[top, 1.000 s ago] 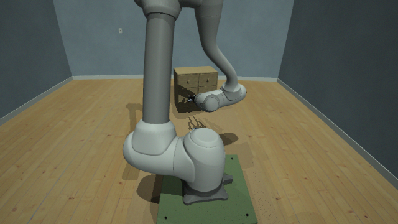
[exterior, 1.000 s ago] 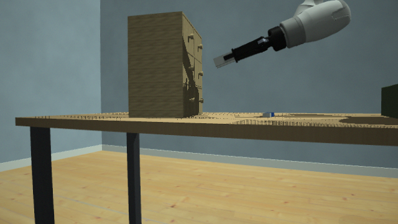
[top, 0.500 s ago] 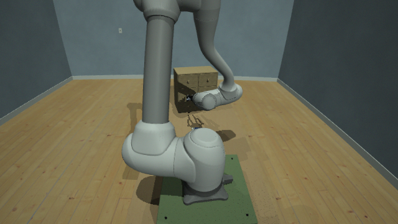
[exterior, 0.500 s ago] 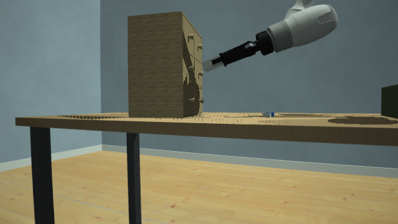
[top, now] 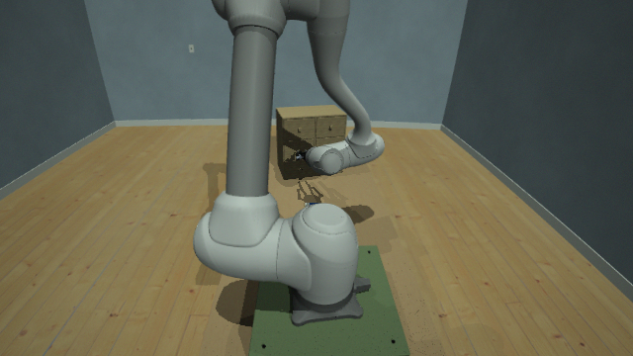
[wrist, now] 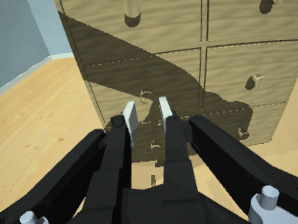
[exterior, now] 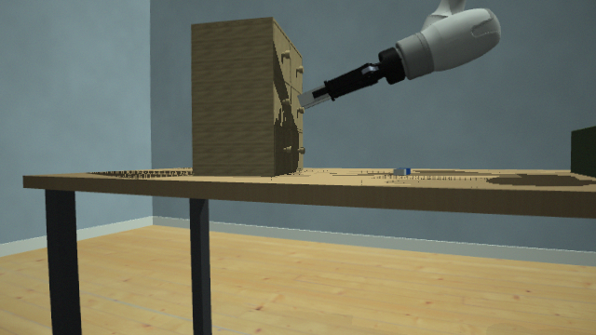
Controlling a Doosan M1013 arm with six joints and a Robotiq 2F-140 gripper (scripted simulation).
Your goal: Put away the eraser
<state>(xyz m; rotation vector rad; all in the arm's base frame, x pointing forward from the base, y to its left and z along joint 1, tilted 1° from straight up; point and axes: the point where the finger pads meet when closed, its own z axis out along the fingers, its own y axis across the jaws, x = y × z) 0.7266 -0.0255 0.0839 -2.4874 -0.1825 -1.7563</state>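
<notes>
- gripper (top: 298,157) (exterior: 304,100) (wrist: 148,109) partly open, pale finger pads apart, nothing held between them
- gripper tilted, fingers sloping down and forward toward chest
- chest (top: 312,112) (exterior: 233,98) (wrist: 227,25) straight ahead of gripper, upright on the table (exterior: 326,194), two columns of drawers, three rows
- middle-left knob (exterior: 286,101) (wrist: 146,95) just ahead of the fingertips, seen slightly above the gap in wrist view; contact with it can't be confirmed
- all visible drawer fronts look flush, no drawer pulled out; insides hidden, so can't tell which one has the other eraser
- loose eraser (top: 312,204) (exterior: 401,171), blue and white, on the table, lower than gripper and behind its fingertips, toward the arm base; partly hidden by arm in top view, well apart from gripper
- dark shadow across chest front, around and below the fingertips in wrist view
- green mounting block (top: 381,316) (exterior: 584,151) far behind gripper, under the arm base
</notes>
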